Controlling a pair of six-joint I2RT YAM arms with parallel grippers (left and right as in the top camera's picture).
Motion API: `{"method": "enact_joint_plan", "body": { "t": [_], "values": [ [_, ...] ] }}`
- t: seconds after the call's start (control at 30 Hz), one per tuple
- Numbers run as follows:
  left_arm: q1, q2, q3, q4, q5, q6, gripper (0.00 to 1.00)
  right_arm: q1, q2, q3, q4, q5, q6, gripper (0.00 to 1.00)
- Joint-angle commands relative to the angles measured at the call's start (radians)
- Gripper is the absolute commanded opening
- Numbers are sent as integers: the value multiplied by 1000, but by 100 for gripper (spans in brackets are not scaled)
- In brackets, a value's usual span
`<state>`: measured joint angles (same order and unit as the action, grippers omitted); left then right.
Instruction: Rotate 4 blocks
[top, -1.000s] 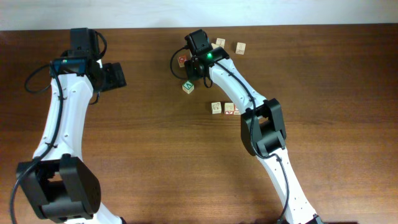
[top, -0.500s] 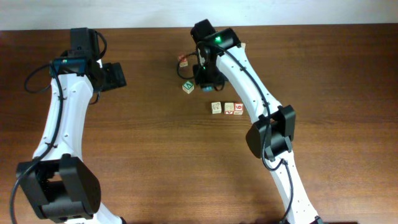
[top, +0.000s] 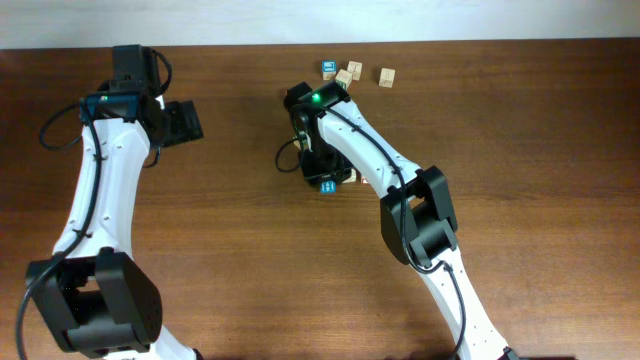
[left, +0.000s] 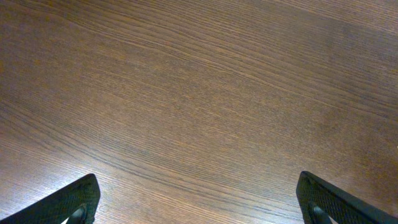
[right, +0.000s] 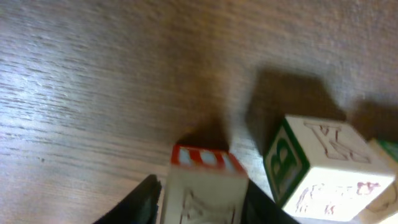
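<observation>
We see the left claw (left: 199, 208) spread wide over bare table (left: 199, 93), well apart from the work. The right claw (top: 322, 180) is low at mid-table, and a red-edged block (right: 202, 186) sits between its fingers (right: 144, 200). They are close on both sides, but the blurred view does not let us tell whether they press on it, and a green-lettered block (right: 323, 165) stands just beside it. Near the far edge lie a pale block (top: 345, 76) and, a little apart, a second pale block (top: 386, 76), with a blue-topped cube (top: 329, 68) just beside the first.
</observation>
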<state>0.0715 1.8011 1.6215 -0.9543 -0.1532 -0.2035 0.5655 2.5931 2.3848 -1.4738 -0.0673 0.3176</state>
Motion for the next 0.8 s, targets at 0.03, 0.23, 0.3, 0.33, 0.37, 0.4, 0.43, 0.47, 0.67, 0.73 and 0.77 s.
{"method": "enact_joint_plan", "body": {
  "t": [0.03, 0.23, 0.3, 0.33, 0.37, 0.4, 0.43, 0.47, 0.67, 0.73, 0.77],
  "values": [
    [1, 5, 17, -1, 6, -13, 99, -2, -16, 12, 27, 26, 2, 60],
    [1, 5, 17, -1, 6, -13, 99, 19, -18, 241, -85, -69, 39, 39],
    [1, 5, 17, 1, 6, -13, 99, 55, -17, 203, -93, -63, 41, 25],
    [1, 5, 17, 2, 6, -13, 99, 80, -16, 166, -91, -11, 86, 22],
    [1, 5, 17, 2, 6, -13, 99, 101, -16, 126, -81, 25, 107, 21],
    [1, 5, 17, 2, 6, -13, 99, 117, -16, 85, -65, 40, 107, 20],
    [1, 5, 17, 2, 6, -13, 99, 125, -16, 49, -46, 46, 107, 20],
    [1, 5, 16, 2, 6, -13, 99, 129, -16, 10, -16, 50, 107, 19],
    [1, 5, 17, 2, 6, -13, 99, 127, -16, -61, 51, 182, 107, 19],
    [1, 5, 17, 2, 6, -13, 99, 126, -16, -61, 74, 230, 106, 19],
    [1, 5, 17, 2, 6, -13, 99, 126, -16, -61, 80, 243, 106, 19]
  ]
}}
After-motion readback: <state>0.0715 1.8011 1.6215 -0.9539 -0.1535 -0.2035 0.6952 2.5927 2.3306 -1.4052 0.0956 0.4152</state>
